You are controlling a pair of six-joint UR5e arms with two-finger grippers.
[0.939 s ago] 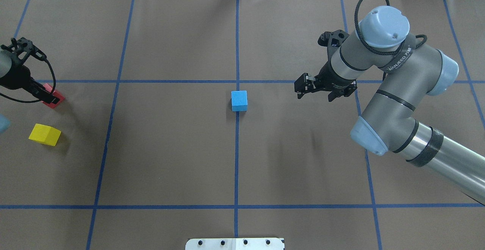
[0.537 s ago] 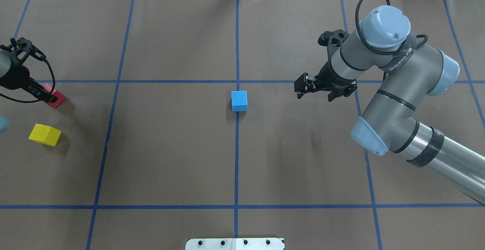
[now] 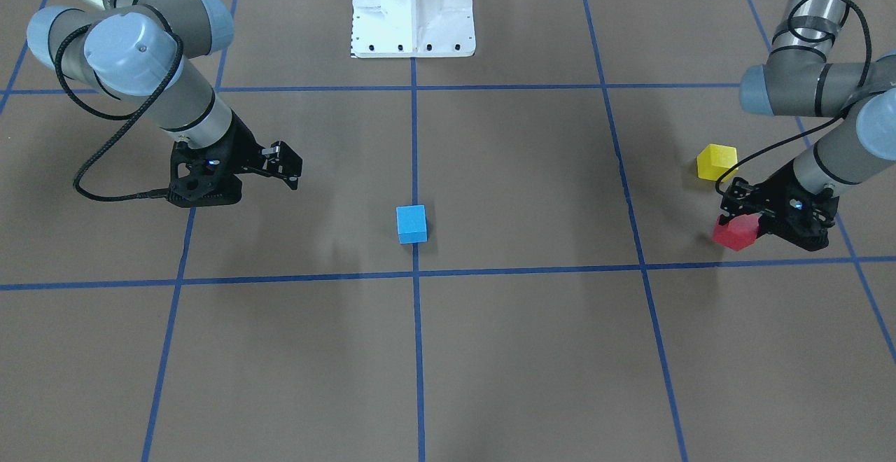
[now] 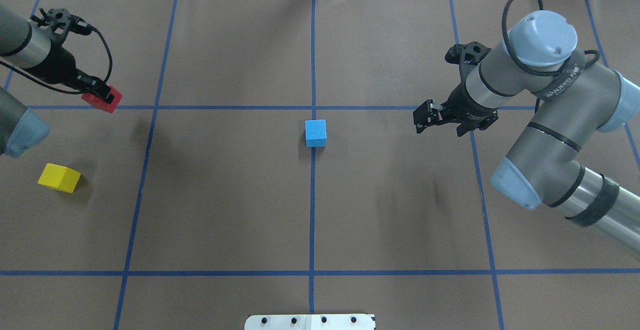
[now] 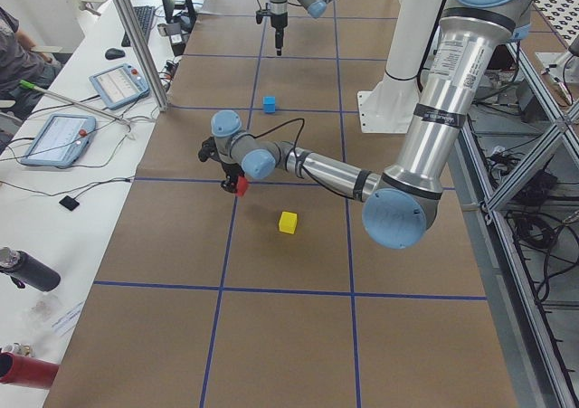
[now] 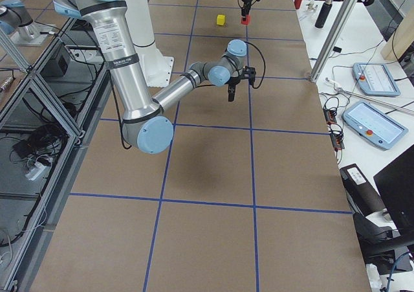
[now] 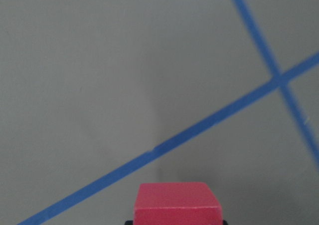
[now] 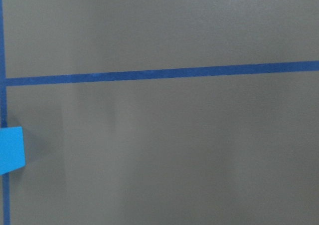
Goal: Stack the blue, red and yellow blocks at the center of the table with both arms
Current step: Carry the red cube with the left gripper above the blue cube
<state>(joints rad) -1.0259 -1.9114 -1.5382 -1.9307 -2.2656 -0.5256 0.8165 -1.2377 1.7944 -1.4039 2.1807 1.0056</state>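
Red block (image 4: 104,101) is clamped between the fingers of the left gripper (image 4: 100,96), held clear of the table (image 4: 225,210) near its left end, with its shadow lying apart from it on the surface. From the left wrist the block shows at the bottom edge, above a blue tape line (image 4: 313,60) grid. Yellow block (image 4: 59,177) lies on the table at the same end, well apart from the red one. Blue block (image 4: 315,132) stands at the centre, on the middle line, just on the robot's side of the crossing. Right gripper (image 4: 419,120) hovers to the right of the blue block, apart from it, fingers spread with nothing between them
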